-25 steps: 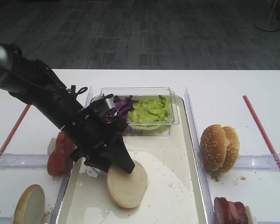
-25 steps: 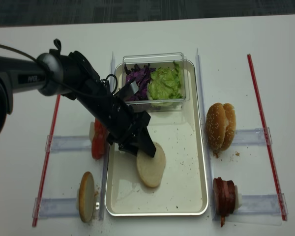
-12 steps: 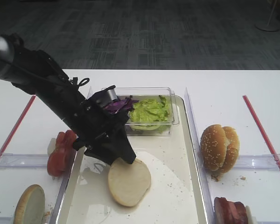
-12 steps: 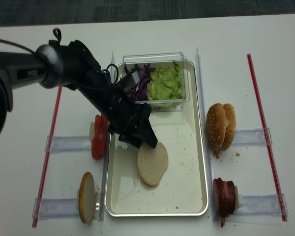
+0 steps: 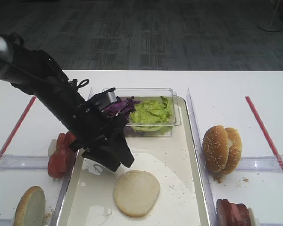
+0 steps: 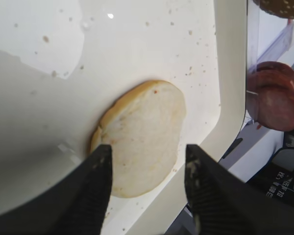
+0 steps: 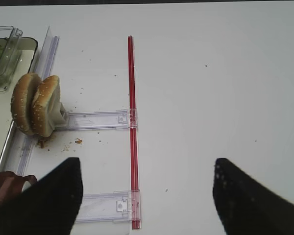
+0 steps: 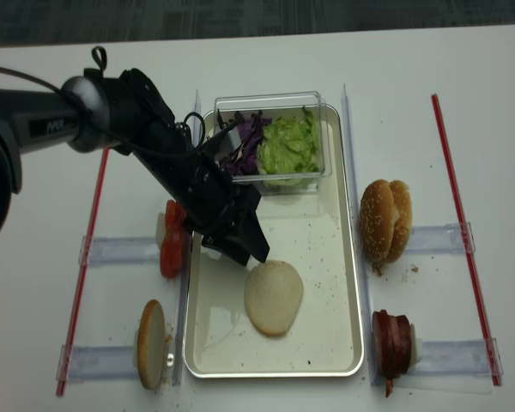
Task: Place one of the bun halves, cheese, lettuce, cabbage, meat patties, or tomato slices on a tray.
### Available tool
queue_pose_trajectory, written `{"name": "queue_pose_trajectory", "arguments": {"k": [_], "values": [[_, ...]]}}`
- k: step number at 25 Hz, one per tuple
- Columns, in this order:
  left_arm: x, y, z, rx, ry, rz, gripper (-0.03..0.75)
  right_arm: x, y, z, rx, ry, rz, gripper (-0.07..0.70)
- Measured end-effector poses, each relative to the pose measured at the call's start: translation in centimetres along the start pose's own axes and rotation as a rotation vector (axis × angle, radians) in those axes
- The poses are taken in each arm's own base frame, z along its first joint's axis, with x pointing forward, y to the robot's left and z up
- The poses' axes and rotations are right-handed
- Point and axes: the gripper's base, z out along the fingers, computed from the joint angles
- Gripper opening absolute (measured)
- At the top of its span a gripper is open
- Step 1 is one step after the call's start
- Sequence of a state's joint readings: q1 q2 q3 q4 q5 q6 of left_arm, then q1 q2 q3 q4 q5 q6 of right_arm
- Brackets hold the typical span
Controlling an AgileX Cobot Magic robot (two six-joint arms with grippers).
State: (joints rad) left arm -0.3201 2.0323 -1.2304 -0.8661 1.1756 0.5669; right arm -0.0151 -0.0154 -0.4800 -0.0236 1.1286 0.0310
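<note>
Wide cream tray (image 8: 339, 283) with silvery rim, flat pale bun half (image 8: 273, 297) lying cut face up near its middle, left gripper (image 8: 251, 255) just above its edge with jaws parted and nothing between them, right gripper (image 7: 147, 196) likewise spread wide over bare tabletop.

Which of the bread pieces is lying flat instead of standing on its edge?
The bun half on the tray, cut face up, just below the left tool. The sesame buns and the other half beside the tray stand on edge.
</note>
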Motion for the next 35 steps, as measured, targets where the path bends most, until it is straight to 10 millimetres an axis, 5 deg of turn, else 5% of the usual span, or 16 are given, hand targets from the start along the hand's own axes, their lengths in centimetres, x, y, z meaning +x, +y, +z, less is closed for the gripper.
{"name": "queue_pose_trajectory", "arguments": {"k": [15, 35], "values": [[0.1, -0.7, -0.9, -0.03, -0.011, 0.039, 0.316, 0.0, 0.0, 0.0, 0.0, 0.0, 0.0, 0.571], [-0.3, -5.8, -10.8, -0.476, -0.184, 0.11, 0.316, 0.0, 0.0, 0.0, 0.0, 0.0, 0.0, 0.571]]}}
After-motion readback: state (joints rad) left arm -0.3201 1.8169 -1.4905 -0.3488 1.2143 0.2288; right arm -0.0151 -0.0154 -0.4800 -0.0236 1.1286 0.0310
